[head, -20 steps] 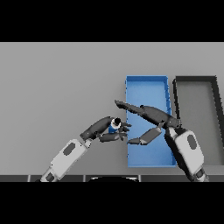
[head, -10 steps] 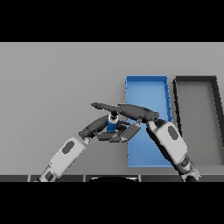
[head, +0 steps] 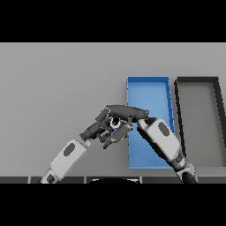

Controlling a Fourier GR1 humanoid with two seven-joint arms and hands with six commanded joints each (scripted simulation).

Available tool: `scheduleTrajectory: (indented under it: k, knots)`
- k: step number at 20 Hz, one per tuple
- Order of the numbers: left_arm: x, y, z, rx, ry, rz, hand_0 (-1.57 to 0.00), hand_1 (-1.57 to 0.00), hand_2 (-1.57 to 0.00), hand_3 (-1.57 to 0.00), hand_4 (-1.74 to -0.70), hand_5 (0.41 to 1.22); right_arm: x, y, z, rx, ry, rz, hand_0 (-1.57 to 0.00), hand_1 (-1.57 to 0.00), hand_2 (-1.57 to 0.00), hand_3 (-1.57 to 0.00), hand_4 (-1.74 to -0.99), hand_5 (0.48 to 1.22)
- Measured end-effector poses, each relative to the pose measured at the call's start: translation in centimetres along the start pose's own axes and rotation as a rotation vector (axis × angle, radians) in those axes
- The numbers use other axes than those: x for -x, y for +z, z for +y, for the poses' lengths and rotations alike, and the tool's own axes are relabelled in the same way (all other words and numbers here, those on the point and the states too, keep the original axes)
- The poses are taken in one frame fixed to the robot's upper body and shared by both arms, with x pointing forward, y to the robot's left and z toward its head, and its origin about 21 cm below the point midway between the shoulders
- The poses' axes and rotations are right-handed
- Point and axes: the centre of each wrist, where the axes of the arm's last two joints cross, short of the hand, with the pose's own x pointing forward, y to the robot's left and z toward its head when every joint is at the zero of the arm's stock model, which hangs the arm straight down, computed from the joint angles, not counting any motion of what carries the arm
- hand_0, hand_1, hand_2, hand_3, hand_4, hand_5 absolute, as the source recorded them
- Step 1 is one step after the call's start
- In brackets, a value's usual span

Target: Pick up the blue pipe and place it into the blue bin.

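Observation:
The blue pipe stands on end just left of the blue bin, with its pale ring end facing up. My left hand reaches in from the lower left and its fingers curl round the pipe's left side. My right hand comes across the blue bin from the lower right. Its fingers bend round the pipe's far side and its thumb reaches under the near side. Both hands hide most of the pipe.
A dark grey bin stands right of the blue bin. My right forearm lies over the blue bin's near half. Open grey table stretches to the left and the back.
My right hand has swung left from over the blue bin and closed in around the pipe. My left hand has stayed at the pipe, which has barely moved.

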Motion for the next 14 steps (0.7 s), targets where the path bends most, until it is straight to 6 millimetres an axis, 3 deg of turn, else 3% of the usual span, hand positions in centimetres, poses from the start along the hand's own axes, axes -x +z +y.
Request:
scheduleTrajectory:
  k: [2, 4, 8, 9, 10, 12, 14]
  knots:
    - [0.34, -0.01, -0.05, 0.000, 0.035, -0.028, -1.57, -1.56, -1.57, -1.48, -1.72, 1.221, 0.06, -0.12, 0.10, 0.005, 0.005, -0.014, -1.39, -1.39, -1.39, -1.34, -1.438, 0.982]
    - [0.36, 0.24, -0.01, -0.001, 0.022, -0.018, -1.57, -1.57, -1.57, -1.51, -1.73, 1.221, -0.05, -0.02, 0.34, -0.016, 0.064, -0.014, -1.45, -1.45, -1.46, -1.43, -1.436, 1.068]
    - [0.16, -0.19, 0.32, 0.003, 0.010, 0.000, -1.57, -1.57, -1.57, -1.55, -1.73, 1.221, 0.09, 0.44, 0.03, -0.028, 0.057, -0.032, -1.52, -1.52, -1.52, -1.51, -1.470, 1.158]
    - [0.22, -0.17, 0.32, 0.001, 0.010, -0.004, -1.57, -1.57, -1.57, -1.44, -1.72, 1.221, 0.28, 0.30, 0.08, -0.032, 0.035, -0.046, -1.53, -1.53, -1.53, -1.52, -1.475, 1.171]
    - [0.15, 0.11, 0.18, 0.004, 0.014, -0.017, -1.57, -1.51, -1.46, -1.47, -1.66, 1.221, 0.25, 0.47, 0.11, -0.029, 0.018, -0.064, -1.54, -1.54, -1.54, -1.53, -1.478, 1.181]
    - [-0.12, -0.06, 0.42, 0.024, -0.041, -0.008, -1.05, -0.99, -0.95, -0.96, -1.43, 1.221, 0.06, 0.30, 0.61, -0.013, 0.019, -0.086, -1.55, -1.55, -1.55, -1.55, -1.483, 1.195]
    - [0.11, 0.26, 0.70, 0.046, -0.061, 0.006, -0.67, -0.63, -0.61, -0.62, -1.23, 1.221, -0.11, 0.38, 0.79, 0.000, 0.021, -0.065, -1.56, -1.56, -1.56, -1.56, -1.485, 1.205]
